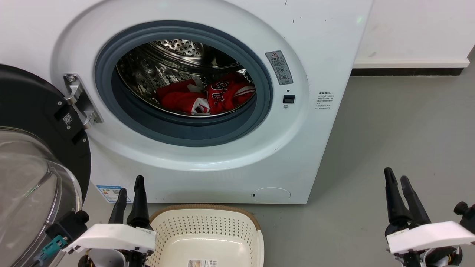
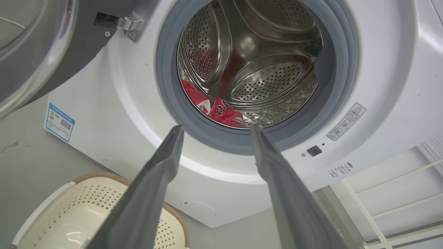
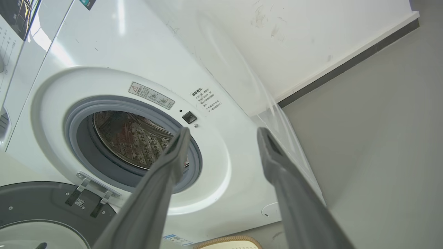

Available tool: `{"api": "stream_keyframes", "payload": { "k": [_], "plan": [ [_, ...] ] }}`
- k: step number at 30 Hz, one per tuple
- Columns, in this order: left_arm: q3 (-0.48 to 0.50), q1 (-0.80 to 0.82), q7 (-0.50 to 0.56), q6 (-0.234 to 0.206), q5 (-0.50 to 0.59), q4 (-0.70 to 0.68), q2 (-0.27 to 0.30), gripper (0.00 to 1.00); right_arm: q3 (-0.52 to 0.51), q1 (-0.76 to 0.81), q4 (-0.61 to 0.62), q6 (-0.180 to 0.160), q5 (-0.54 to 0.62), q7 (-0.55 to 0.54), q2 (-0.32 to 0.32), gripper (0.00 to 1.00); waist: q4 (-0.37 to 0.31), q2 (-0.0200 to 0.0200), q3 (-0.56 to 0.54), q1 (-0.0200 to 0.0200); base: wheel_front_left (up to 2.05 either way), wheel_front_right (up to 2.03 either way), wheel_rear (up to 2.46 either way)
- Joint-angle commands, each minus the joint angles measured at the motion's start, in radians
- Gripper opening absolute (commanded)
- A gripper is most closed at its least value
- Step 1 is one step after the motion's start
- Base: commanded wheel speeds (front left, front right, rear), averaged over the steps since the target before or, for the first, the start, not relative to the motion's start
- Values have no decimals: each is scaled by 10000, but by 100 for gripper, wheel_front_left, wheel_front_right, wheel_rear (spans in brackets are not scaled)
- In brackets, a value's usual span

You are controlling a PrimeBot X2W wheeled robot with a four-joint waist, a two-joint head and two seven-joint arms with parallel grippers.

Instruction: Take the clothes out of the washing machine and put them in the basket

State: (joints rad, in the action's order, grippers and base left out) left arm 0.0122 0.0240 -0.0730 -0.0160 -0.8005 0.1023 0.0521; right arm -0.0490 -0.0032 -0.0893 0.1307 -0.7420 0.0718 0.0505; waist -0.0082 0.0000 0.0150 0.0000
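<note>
The white washing machine (image 1: 319, 44) stands with its door (image 1: 33, 148) swung open to the left. Red clothes (image 1: 207, 96) with white trim lie at the bottom of the steel drum (image 2: 256, 52). The cream basket (image 1: 207, 237) sits on the floor in front of the machine, with nothing in it. My left gripper (image 1: 130, 187) is open beside the basket's left rim, well below the porthole. Over at the lower right my right gripper (image 1: 396, 176) hangs open above the floor. Both hold nothing.
The glass door bulges out at the left close to my left arm. Grey floor (image 1: 400, 126) runs to the right of the machine up to a white wall with a dark skirting (image 1: 408, 71). A white rack (image 2: 398, 207) stands beside the machine.
</note>
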Motion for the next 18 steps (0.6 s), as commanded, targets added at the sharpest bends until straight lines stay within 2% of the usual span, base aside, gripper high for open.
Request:
{"api": "stream_keyframes", "payload": {
  "k": [1, 11, 18],
  "plan": [
    [-30, 13, -97, -67, 332, -191, 74, 100, 30, -24, 224, 0, 389, 106, 7, 100, -2, 0, 2, 0, 0, 0, 0],
    [-222, -119, -410, -384, 1590, -402, 158, 100, 37, 142, 571, 0, 1828, 417, 6, 100, -8, 0, 15, 0, 0, 0, 0],
    [-239, -240, -580, -367, 2187, -561, 182, 100, 51, 225, 743, 0, 2597, 588, 5, 100, -16, 0, 23, 0, 0, 0, 0]
  ]
}}
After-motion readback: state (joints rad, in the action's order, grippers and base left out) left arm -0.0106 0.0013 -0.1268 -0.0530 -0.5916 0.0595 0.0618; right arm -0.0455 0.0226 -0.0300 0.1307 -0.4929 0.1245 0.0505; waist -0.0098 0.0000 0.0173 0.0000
